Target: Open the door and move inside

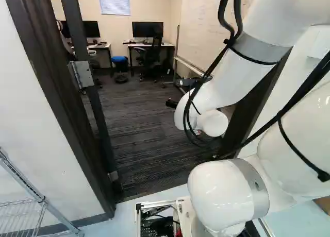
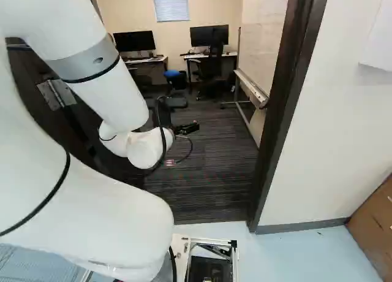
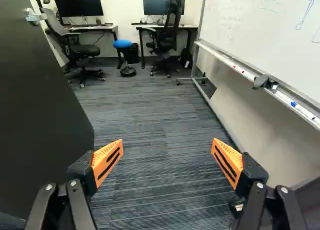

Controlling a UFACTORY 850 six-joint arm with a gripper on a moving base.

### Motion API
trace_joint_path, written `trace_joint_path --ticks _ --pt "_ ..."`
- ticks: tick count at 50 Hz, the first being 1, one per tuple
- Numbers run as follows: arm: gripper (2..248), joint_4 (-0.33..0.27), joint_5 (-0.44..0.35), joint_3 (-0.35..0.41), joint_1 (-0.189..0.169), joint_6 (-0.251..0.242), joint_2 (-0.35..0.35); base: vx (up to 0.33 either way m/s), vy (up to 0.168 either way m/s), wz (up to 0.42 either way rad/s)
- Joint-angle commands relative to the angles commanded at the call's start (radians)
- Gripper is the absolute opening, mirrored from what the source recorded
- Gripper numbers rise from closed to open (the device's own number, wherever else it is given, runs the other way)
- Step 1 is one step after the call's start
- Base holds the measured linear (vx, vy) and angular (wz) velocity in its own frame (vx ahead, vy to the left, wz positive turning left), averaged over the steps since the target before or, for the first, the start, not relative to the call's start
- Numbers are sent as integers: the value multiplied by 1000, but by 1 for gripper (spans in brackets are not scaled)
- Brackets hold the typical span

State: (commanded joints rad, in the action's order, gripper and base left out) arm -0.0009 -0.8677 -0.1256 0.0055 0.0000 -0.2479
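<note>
Door (image 3: 40,115) stands open, with the gripper (image 2: 187,128) facing into the room

The dark carpeted floor (image 3: 150,105) reaches the room's far wall. Along one side edge of it stands the whiteboard (image 3: 265,35); along the opposite side stands the door, swung inward, near one of the fingers (image 3: 107,161). The white arm (image 1: 227,77) reaches forward at the doorway, by the dark doorframe (image 2: 280,110).

Near the floor's far edge are two desks: one surface (image 3: 107,27) nearer the door, the other surface (image 3: 190,26) nearer the whiteboard. Each has a black chair beside it, (image 3: 77,49) and (image 3: 172,22) marking them, and each carries a black monitor (image 3: 77,4) toward its back edge. A blue-topped stool (image 3: 122,43) sits between the chairs.

The fingers are spread wide, gripping nothing, with carpet visible between them. Smaller still are the door's metal hinge (image 1: 81,74), in the left base view, and its silver handle (image 3: 35,17).
</note>
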Motion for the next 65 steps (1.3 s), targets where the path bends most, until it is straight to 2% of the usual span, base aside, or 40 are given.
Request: trace_joint_path --ticks 21,65 --pt "247 1 -5 37 -5 0 -30 0 0 0" --pt "247 1 -5 38 -6 0 -31 2 0 0"
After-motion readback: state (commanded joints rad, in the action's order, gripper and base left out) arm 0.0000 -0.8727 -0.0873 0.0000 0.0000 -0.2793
